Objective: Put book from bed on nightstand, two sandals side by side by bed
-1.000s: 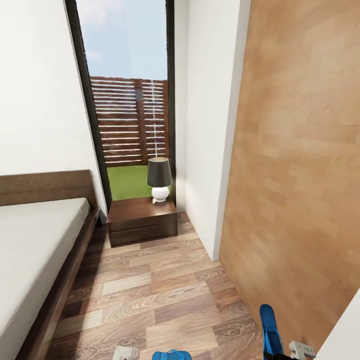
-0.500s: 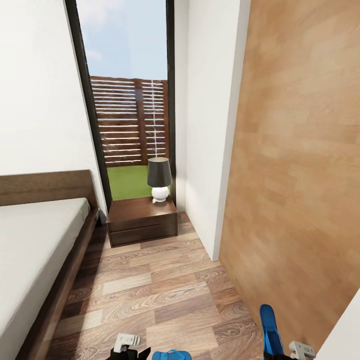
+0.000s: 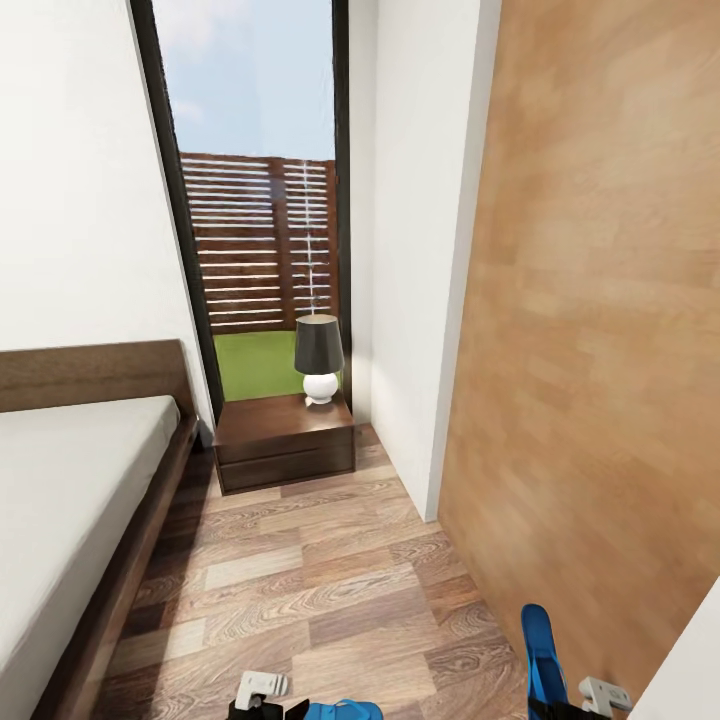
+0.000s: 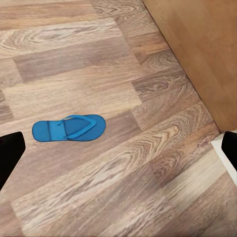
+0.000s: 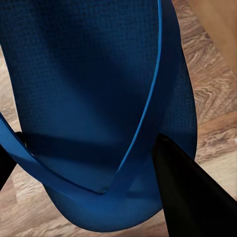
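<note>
One blue sandal (image 4: 69, 128) lies flat on the wood floor, also at the bottom edge of the head view (image 3: 342, 711). My left gripper (image 4: 118, 153) hovers above it, open, with the sandal beyond and between its dark fingertips (image 4: 10, 154); the same gripper (image 3: 262, 688) sits just left of that sandal. The other sandal (image 5: 98, 98) stands upright (image 3: 541, 655) near the wooden wall, and my right gripper (image 5: 98, 168) is shut on its sole and strap. The bed (image 3: 70, 500) is at the left and a nightstand (image 3: 285, 440) stands by its headboard. The book is out of view.
A lamp with a black shade (image 3: 319, 358) stands on the nightstand's top, in front of a tall window (image 3: 255, 200). A white wall corner (image 3: 420, 300) and a light wood panel wall (image 3: 600, 350) close in the right side. Plank floor (image 3: 300, 580) runs between bed and wall.
My left gripper has come further into the head view's bottom edge and shifted slightly right, toward the sandal on the floor. The right gripper and its sandal have barely moved.
</note>
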Controlling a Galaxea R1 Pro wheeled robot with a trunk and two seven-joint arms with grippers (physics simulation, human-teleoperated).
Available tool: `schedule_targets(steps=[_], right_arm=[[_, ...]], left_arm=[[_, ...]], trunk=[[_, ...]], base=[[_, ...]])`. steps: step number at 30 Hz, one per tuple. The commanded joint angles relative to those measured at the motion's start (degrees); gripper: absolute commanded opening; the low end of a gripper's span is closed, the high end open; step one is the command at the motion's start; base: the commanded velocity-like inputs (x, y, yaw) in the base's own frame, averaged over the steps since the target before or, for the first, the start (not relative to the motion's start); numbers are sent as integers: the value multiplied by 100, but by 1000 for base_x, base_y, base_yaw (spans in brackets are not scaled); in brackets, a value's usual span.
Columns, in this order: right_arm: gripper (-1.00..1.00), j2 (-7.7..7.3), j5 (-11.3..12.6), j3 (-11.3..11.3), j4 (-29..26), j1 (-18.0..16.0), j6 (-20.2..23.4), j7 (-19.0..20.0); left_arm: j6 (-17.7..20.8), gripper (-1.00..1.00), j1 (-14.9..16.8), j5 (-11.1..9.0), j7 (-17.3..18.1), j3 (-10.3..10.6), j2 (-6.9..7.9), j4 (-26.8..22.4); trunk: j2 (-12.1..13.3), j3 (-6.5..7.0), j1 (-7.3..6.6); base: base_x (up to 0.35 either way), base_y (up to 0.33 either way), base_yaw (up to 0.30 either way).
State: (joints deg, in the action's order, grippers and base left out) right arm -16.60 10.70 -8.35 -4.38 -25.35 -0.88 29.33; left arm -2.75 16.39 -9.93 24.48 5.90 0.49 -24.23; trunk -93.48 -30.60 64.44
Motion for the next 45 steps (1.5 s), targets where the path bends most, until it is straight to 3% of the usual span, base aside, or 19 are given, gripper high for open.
schedule_targets(steps=[1,10,18,19,20,23,25,26,27,28,30,31,32,36,37,38,45], right_arm=[[-100,-1,13,-35,8,-5,3,30],[-100,-1,12,-35,8,-5,8,30],[-100,-1,8,-35,8,-5,1,8],[-100,-1,5,-35,8,-5,1,6],[-100,-1,4,-35,8,-5,0,6],[-100,-1,3,-35,8,-5,0,4],[-100,-1,2,-35,8,-5,0,3],[-100,-1,2,-35,8,-5,0,3],[-100,-1,2,-35,8,-5,0,0],[-100,-1,2,-35,8,-5,0,-1],[-100,-1,2,-35,8,-5,0,-5],[-100,-1,2,-35,8,-5,0,-7],[-100,-1,2,-35,8,-5,0,-11],[-100,-1,2,-35,8,-5,0,-14],[-100,-1,2,-35,8,-5,0,-14],[-100,-1,2,-35,8,-5,0,-15],[-100,-1,2,-35,8,-5,0,-19]], left_arm=[[-19,100,5,-44,2,35,9,6],[-3,100,5,-55,12,22,13,-38],[255,100,5,-81,-10,5,35,-296],[2502,100,5,-80,-16,-11,33,-2471],[2615,100,5,-83,-18,-66,32,-2647],[2750,100,5,-187,-23,-626,20,-2951],[2788,100,7,-418,-37,-1285,12,-3044],[2802,100,10,-665,-80,-1741,8,-3075],[2808,100,11,-848,-153,-1992,6,-3086],[2811,100,12,-946,-211,-2100,6,-3092],[2819,100,19,-1395,-616,-2419,6,-3101],[2821,100,28,-1671,-914,-2510,8,-3102],[2818,100,46,-2157,-1462,-2590,9,-3107],[2806,100,126,-3582,-3029,-2648,8,-3142],[2805,100,154,-3664,-3142,-2648,5,-3143],[2801,100,286,-3868,-3491,-2651,-42,-3147],[2737,100,411,-4201,-3878,-2655,-187,-3291]], trunk=[[-3,-6,-1],[-3,-6,-1],[-3,-6,-1],[-3,-6,-1],[-3,-6,-1],[-3,-6,-1],[-3,-6,-1],[-3,-6,-1],[-3,-6,-1],[-3,-6,-1],[-3,-6,-1],[-3,-6,-1],[-3,-6,-1],[-3,-6,-1],[-3,-6,-1],[-3,-6,-1],[-3,-6,-1]], base=[[0,0,0],[0,0,0],[0,0,0],[0,0,0],[0,0,0],[0,0,0],[0,0,0],[0,0,0],[0,0,0],[0,0,0],[0,0,0],[0,0,0],[0,0,0],[0,0,0],[0,0,0],[0,0,0],[0,0,0]])
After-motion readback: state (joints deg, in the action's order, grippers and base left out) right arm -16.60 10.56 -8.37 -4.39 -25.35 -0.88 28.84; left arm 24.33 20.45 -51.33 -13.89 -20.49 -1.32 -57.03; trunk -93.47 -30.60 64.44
